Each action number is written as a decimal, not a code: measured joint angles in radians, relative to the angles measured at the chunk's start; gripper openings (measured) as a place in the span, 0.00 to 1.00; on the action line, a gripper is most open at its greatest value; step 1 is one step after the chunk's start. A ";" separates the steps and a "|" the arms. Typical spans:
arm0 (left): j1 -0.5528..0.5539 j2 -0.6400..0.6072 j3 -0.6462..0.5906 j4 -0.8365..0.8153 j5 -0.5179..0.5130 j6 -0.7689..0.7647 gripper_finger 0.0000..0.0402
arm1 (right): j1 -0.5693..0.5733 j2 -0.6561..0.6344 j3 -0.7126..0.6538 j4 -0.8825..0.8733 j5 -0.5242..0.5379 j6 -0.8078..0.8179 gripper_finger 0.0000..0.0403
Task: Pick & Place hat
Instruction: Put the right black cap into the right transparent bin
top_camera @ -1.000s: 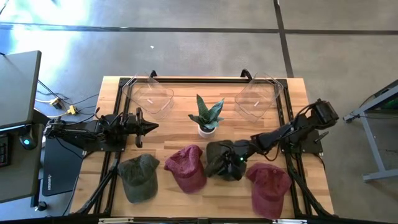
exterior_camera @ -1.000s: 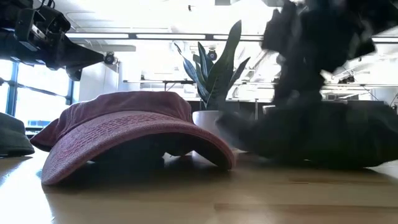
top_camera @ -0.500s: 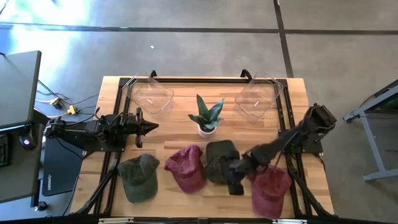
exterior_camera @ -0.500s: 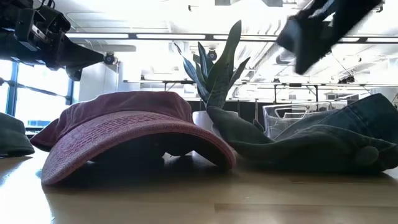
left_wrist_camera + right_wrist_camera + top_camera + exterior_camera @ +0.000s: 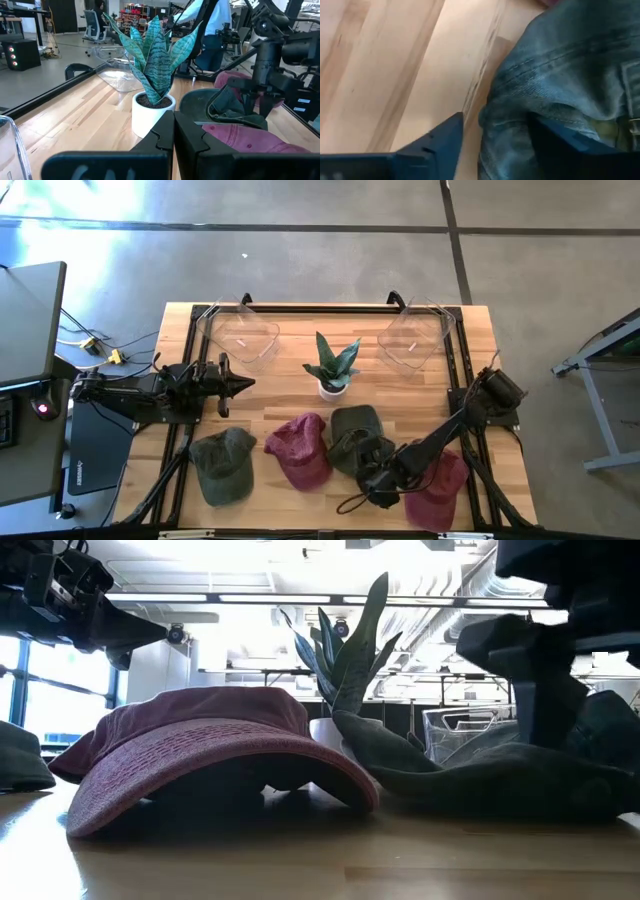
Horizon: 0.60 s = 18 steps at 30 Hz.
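Several caps lie on the wooden table: an olive one (image 5: pixel 222 463), a red one (image 5: pixel 300 450) (image 5: pixel 200 750), a dark denim one (image 5: pixel 352 430) (image 5: pixel 480 775) tipped over and a second red one (image 5: pixel 445 485). My right gripper (image 5: pixel 377 480) (image 5: pixel 545 690) is open and points down at the dark cap's near edge (image 5: pixel 520 100). One finger (image 5: pixel 437 142) stands over bare wood, the other (image 5: pixel 570 145) over the cloth. My left gripper (image 5: pixel 240 383) (image 5: pixel 173 125) waits shut, raised over the table's left side. My right gripper comes from above at the dark cap's near edge (image 5: pixel 495 120), one finger outside the rim and one over the crown. I cannot tell whether either finger touches the cloth. The cap lies on the table.
A potted plant (image 5: pixel 331 368) (image 5: pixel 345 660) stands behind the caps at mid-table. Two clear bins (image 5: pixel 240 335) (image 5: pixel 415 335) sit near the far edge. Bare wood lies along the near edge in front of the caps.
My right gripper has left the top of the dark cap, risen, swung toward the table's near edge, and come down again at the cap's near side. The dark cap has stayed on the table.
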 joint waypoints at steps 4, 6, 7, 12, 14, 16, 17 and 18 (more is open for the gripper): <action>0.000 0.000 0.000 0.000 0.000 0.000 0.00 | -0.029 0.007 0.000 0.000 -0.018 0.021 0.27; 0.000 0.000 0.000 0.000 0.000 0.000 0.00 | -0.059 0.006 0.000 0.001 -0.065 0.036 0.11; 0.000 0.000 0.000 0.000 0.000 0.000 0.00 | -0.074 0.002 0.000 0.001 -0.101 0.043 0.06; 0.000 0.000 0.000 0.000 0.000 0.000 0.00 | -0.174 -0.062 0.000 0.001 -0.420 0.077 0.10; 0.000 0.000 0.000 0.000 0.000 0.000 0.00 | -0.225 -0.102 0.000 0.002 -0.611 0.128 0.10; 0.000 0.000 0.000 0.000 0.000 0.000 0.00 | -0.274 -0.141 0.000 0.009 -0.778 0.200 0.06; 0.000 0.000 0.000 0.000 0.000 0.000 0.00 | -0.293 -0.159 0.000 0.020 -0.847 0.223 0.04; 0.000 0.000 0.000 0.000 0.000 0.000 0.00 | -0.311 -0.174 0.000 0.030 -0.901 0.229 0.03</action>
